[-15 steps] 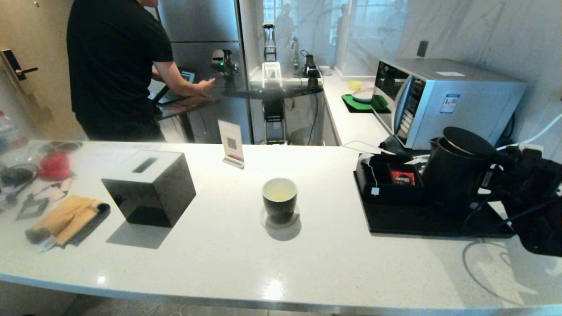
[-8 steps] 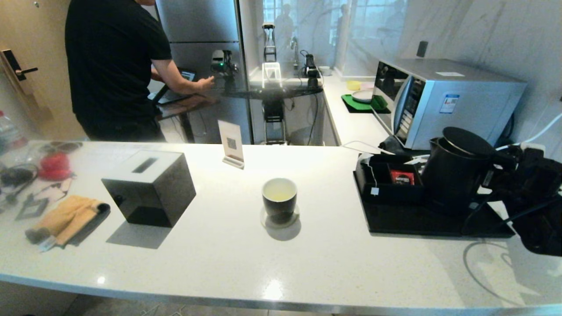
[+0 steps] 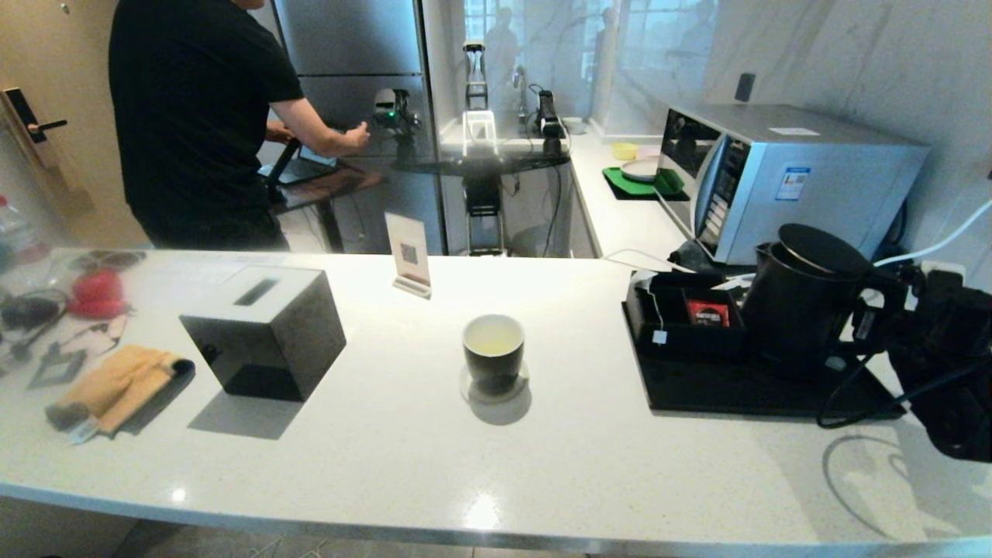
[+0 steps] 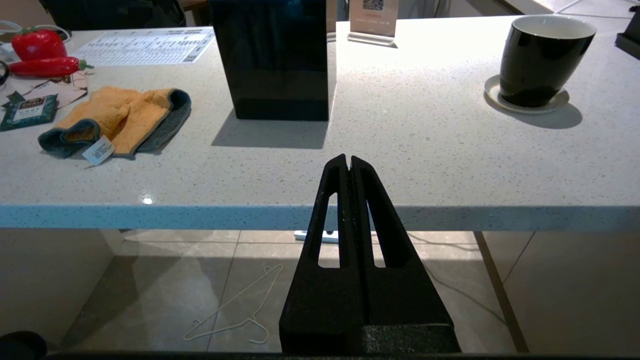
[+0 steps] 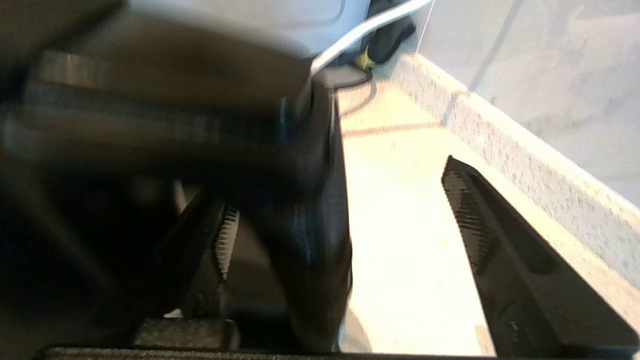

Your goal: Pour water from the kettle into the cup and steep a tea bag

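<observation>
1. The matte black electric kettle (image 3: 802,306) with a tapered body, flat lid and loop handle is seen at the right of the head view, standing on a flat black tray (image 3: 728,387) on the white speckled worktop (image 3: 434,457).
2. The right pincer (image 3: 880,318) is placed at the kettle's handle, at the far right of the head view; in the right wrist view its two ribbed black fingers (image 5: 470,210) are spread wide, with the handle (image 5: 310,200) standing between them, so the pincer is released and the handle is not clamped.
3. The small handleless cup (image 3: 494,350), glossy black outside and white inside, is found at the centre of the head view on a round pale coaster (image 3: 494,387), well apart from the kettle.
4. Pale yellowish water (image 3: 494,335) is seen inside the cup.
5. A black compartment box (image 3: 686,314) is set on the tray just left of the kettle; a red square packet (image 3: 707,313) lies in it, and a thin white string with a tiny white square tag (image 3: 659,336) hangs over its front wall. The tea bag itself cannot be made out.
6. The left pincer (image 4: 348,165) is held above and in front of the worktop edge, its fingers pressed together on nothing.
7. A black cube-shaped box (image 3: 263,329) with a slot on top stands in the left half of the head view, with an orange folded cloth (image 3: 116,384) further left.
</observation>
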